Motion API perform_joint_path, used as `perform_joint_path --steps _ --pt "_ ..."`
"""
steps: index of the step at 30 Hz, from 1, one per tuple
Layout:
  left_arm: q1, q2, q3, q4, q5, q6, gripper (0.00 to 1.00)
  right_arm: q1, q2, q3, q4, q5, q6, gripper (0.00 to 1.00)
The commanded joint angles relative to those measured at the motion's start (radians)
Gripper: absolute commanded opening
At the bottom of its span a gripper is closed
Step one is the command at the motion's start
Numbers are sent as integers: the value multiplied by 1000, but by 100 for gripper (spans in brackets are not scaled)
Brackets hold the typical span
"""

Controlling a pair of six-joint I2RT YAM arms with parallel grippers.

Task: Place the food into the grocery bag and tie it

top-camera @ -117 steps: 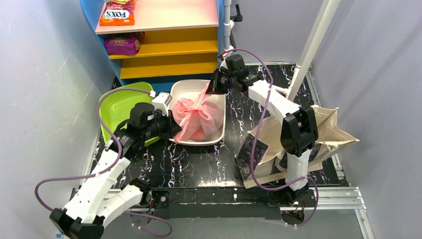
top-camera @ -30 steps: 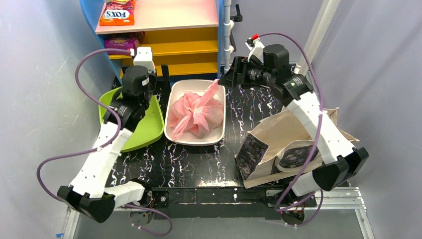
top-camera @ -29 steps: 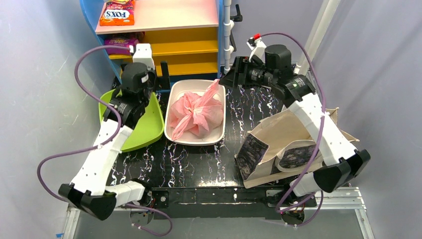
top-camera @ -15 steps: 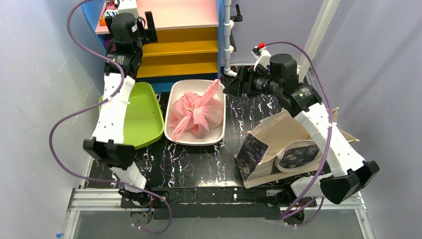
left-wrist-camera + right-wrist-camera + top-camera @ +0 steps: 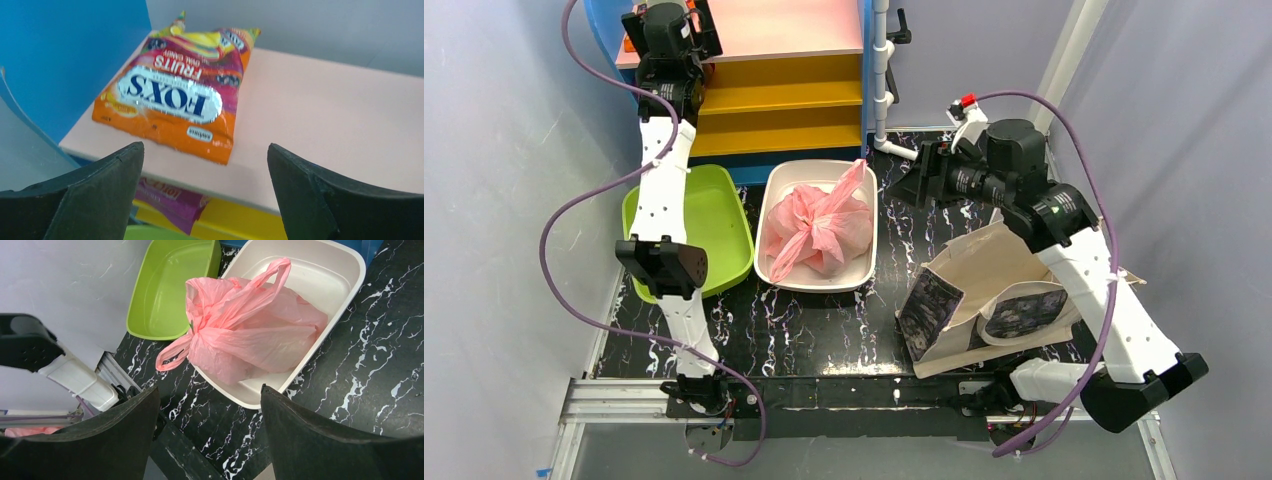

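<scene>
Hovering over the top shelf (image 5: 325, 110) at far left, the left gripper (image 5: 203, 152) is gaping wide and holding nothing, its fingers framing a candy bag (image 5: 175, 100) lying there. Lower down, a green tray (image 5: 714, 215) is sitting beside the white tray (image 5: 819, 285). The white tray is carrying the pink bag (image 5: 819, 225), which is bulging, its handles knotted together on top. The food is hiding inside, so I cannot pick it out. The right gripper (image 5: 209, 390) is hanging just off that tray's far right corner, jaws wide apart, gripping nothing. A tote (image 5: 984, 280) is slumping at far right. Packing and tying are looking done. The next move is probably picking up the candy bag on the top shelf.
</scene>
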Motion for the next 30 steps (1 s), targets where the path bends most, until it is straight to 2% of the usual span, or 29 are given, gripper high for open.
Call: perform_joint_path --steps 1,15,19,22,25,27,30 --pt "21 71 122 72 -20 -5 92 1 -48 -11 -9 22 -27 81" --pt "58 175 107 116 -31 20 86 1 -3 -14 -13 -13 -34 81" --pt "75 192 103 104 -59 53 79 3 10 -17 -5 -20 -33 81" --pt "75 199 104 93 -90 58 63 1 23 -9 -7 -25 -33 81" --pt "107 198 94 95 -107 66 42 1 33 -6 -5 -30 -36 81" --pt "113 195 84 100 -118 73 36 2 40 -6 -2 -33 -36 81" --pt "119 178 54 120 -136 78 21 1 47 -6 1 -37 -36 81"
